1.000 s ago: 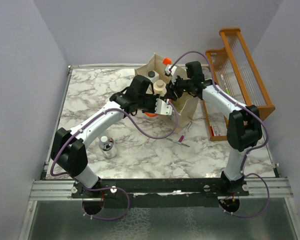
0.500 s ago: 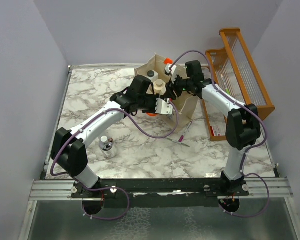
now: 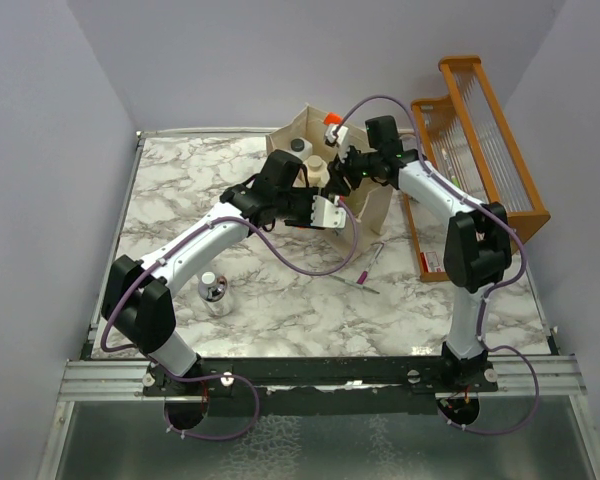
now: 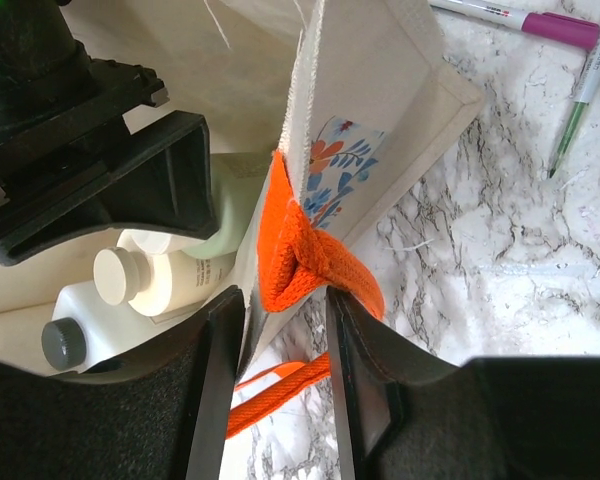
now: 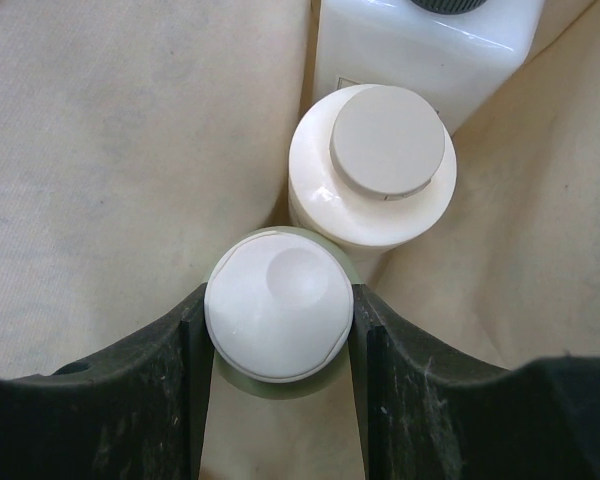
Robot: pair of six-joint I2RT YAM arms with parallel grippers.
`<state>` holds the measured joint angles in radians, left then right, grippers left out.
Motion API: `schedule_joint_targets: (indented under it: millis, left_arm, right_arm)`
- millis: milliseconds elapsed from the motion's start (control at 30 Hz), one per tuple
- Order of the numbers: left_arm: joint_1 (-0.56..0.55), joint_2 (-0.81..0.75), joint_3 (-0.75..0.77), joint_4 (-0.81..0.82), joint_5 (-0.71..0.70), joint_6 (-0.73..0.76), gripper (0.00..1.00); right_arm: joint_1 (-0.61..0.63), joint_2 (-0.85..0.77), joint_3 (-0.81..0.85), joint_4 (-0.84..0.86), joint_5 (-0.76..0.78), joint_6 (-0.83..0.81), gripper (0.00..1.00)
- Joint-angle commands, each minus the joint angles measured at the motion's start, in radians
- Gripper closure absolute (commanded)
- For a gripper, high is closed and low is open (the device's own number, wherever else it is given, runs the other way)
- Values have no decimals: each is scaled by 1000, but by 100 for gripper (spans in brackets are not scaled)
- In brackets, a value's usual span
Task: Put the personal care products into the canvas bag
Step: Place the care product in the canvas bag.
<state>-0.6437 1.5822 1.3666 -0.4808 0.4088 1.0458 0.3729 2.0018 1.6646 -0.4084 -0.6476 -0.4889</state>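
The canvas bag [image 3: 372,205] stands upright at the back centre with orange tabs. My right gripper [image 5: 279,305] is down inside it, shut on the cream cap of the olive-green bottle [image 5: 278,318]. Beside that stand a beige bottle [image 5: 375,170] with a cream cap and a white bottle [image 5: 420,50] with a dark cap. My left gripper [image 4: 285,300] is open, one finger on each side of the bag's rim at an orange tab [image 4: 290,250]. A short clear bottle with a chrome cap [image 3: 213,293] stands on the marble at the front left.
An orange slatted rack [image 3: 480,150] leans at the right edge. Two pens [image 3: 365,270] lie on the marble just in front of the bag. An orange handle strap [image 4: 280,385] trails on the table under my left fingers.
My left jaws have widened around the bag's rim. The right arm has carried the olive-green bottle back and to the left, down into the bag, which has shifted slightly with it.
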Motion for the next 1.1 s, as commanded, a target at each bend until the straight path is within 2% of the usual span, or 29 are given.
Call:
schedule_joint_targets:
  millis: [0,200,367,433,467,900,1067]
  left_arm:
    - [-4,-30,23,0,-24,-21,58]
    - [-4,-34,36,9,-49,-52,45]
    - [-4,-45,41,31,-90,-97,34]
    - [-4,-49,43,40,-111,-120,30]
    - [-4,-52,45,44,-122,-131,28]
    - [-4,-102,80,9,-135,-230,24]
    - [0,-139,71,-15,-164,-264,23]
  right_arm:
    - [7,14,45,-19,67,-84,80]
    - [8,3,44,-32,106,-93,64]
    - [8,10,94,-66,97,-85,55]
    - [7,10,109,-76,96,-82,42]
    - [7,9,115,-79,96,-82,39]
    - [8,-59,153,-116,93,-70,22]
    - [8,-111,157,-115,84,-51,19]
